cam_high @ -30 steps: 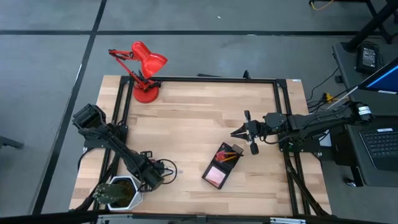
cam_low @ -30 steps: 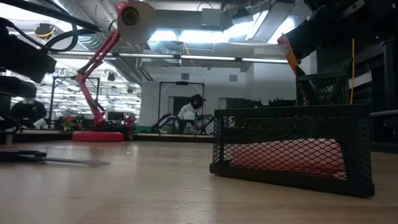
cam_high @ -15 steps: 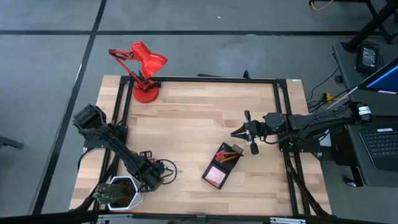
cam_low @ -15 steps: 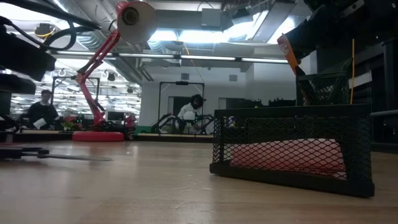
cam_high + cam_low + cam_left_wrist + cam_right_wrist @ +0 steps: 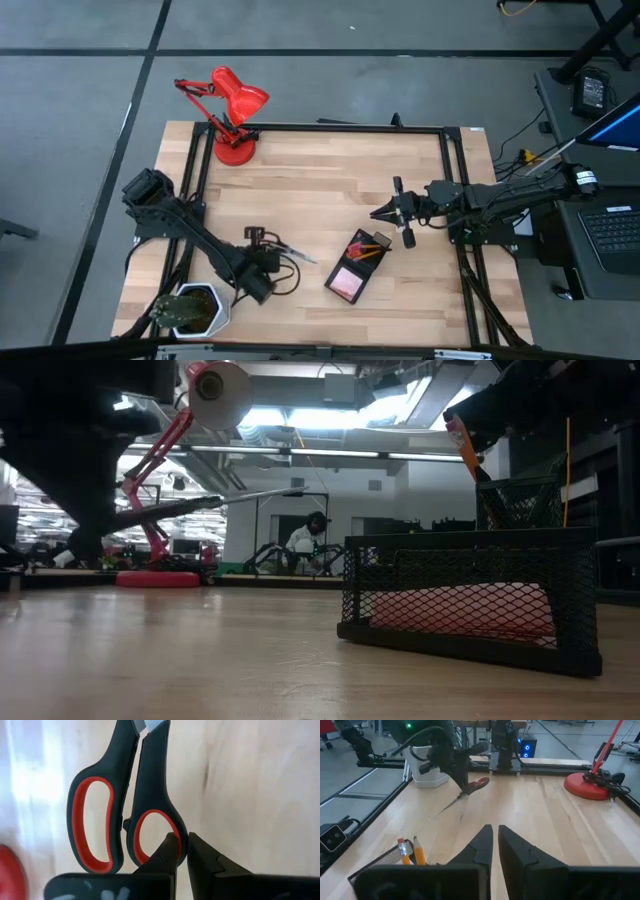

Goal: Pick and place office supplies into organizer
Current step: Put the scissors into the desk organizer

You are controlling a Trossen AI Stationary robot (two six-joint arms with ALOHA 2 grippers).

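Your scissors (image 5: 285, 253) are up off the table (image 5: 320, 170) in the left gripper (image 5: 262, 262), near the front-left part of the wood, just beside the white pot with the plant (image 5: 192, 308). In the left wrist view the two dark fingers (image 5: 170, 851) are pinched onto one red-lined handle loop, the blades running away from the wrist and cut off at the picture's edge; in the high view the blades point toward the organizer (image 5: 356, 266). The low view shows them only as a dark, tilted bar in the air. To the right, the black mesh organizer holds a pink sticky-note pad (image 5: 347, 283) in its nearer compartment and two orange pencils (image 5: 370, 250) in the far one — what else lies in there you can't make out. Further right, the right gripper (image 5: 380, 212) hangs above the table just beyond the organizer, its fingers drawn nearly together with nothing between them.
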